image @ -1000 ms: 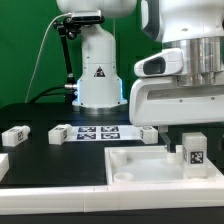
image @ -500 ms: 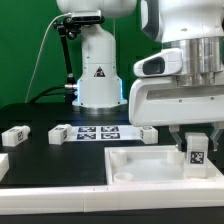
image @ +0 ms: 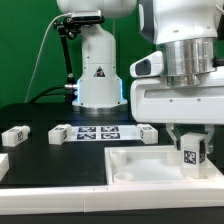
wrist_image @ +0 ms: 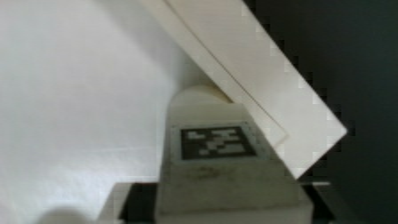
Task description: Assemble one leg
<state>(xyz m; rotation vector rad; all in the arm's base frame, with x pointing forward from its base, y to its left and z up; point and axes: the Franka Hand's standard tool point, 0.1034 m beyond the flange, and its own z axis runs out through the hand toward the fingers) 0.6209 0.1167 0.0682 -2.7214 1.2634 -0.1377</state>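
**A:** Where's the leg?

**B:** Leg [image: 193, 154] is at the exterior view's right, upright, tag facing the camera, over the white tray-like panel [image: 135, 166]. Gripper [image: 193, 150] is clamped on it, one finger on each side. Wrist view agrees: leg [wrist_image: 217, 150] sits between the jaws, panel's raised rim [wrist_image: 267, 80] just beyond it.

**A:** Touching the panel?

**B:** Yes. Its lower end is down in the right corner area.

**A:** Step?

**B:** I read it as screwing in: leg already stands in its corner mount and is being turned, as far as I can judge.

**A:** Next?

**B:** I'd let go of the leg, turn the gripper back, then grip again and twist it further. Risk is tilt against the rim.

**A:** Anything else on the table?

**B:** Three more small tagged legs [image: 14, 134] [image: 62, 132] [image: 147, 131] lie loose farther back, either side of the marker board [image: 100, 131]. Robot base [image: 98, 70] sits behind.
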